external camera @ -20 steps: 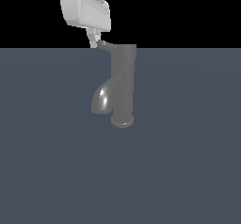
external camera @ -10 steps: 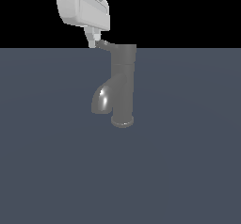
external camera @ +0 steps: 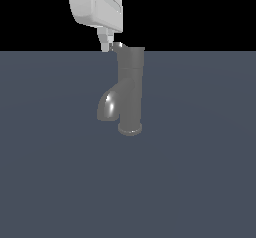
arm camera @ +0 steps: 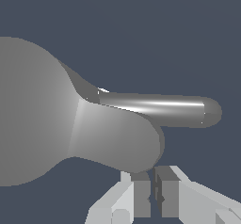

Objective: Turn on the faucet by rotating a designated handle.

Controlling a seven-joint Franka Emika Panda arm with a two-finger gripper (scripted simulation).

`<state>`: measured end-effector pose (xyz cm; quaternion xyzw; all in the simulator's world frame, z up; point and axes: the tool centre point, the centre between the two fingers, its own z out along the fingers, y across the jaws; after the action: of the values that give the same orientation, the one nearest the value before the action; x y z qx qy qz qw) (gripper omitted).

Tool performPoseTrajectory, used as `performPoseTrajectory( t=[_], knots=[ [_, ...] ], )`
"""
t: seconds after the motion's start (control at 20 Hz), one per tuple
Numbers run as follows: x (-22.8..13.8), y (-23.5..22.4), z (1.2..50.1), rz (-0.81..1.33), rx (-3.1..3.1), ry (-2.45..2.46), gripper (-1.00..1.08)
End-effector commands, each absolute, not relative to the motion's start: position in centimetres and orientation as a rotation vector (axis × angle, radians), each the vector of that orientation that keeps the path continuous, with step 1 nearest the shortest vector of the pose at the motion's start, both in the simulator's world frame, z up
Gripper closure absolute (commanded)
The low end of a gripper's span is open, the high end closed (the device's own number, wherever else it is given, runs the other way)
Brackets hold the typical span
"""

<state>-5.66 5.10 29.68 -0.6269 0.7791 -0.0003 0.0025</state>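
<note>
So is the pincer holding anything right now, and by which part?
Nothing. The pincer is shut with only a sliver between its fingers, sitting just beside the handle tip, not clamped on it.

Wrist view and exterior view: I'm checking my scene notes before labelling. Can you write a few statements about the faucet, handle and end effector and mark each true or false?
1. The faucet stands upright. True.
2. The end effector grips the spout. False: it is up beside the handle, holding nothing.
3. The fingers are nearly together. True.
4. The spout points to the exterior view's right. False: it curves to the left.
5. The faucet lies on its side. False: its base rests on the surface.
</note>
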Motion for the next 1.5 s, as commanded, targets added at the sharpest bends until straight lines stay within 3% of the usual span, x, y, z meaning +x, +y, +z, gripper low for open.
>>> performPoseTrajectory(
  t=[0.0, 0.2, 0.25, 1.0, 1.05, 1.1, 1.45],
  knots=[
    [-6.3, 1.8, 29.7, 0.000, -1.916, 2.489, 1.08],
    [-7.0, 0.5, 29.7, 0.000, -1.912, 2.493, 1.08],
    [-6.8, 3.4, 29.7, -0.002, -1.970, 2.445, 1.08],
    [-5.2, -5.8, 29.7, 0.000, -1.914, 2.491, 1.08],
    [-5.2, -5.8, 29.7, 0.000, -1.914, 2.491, 1.08],
    [-5.4, -1.0, 29.7, 0.018, -2.009, 2.414, 1.08],
    [-3.9, -3.0, 29.7, 0.013, -1.986, 2.433, 1.08]
  ],
)
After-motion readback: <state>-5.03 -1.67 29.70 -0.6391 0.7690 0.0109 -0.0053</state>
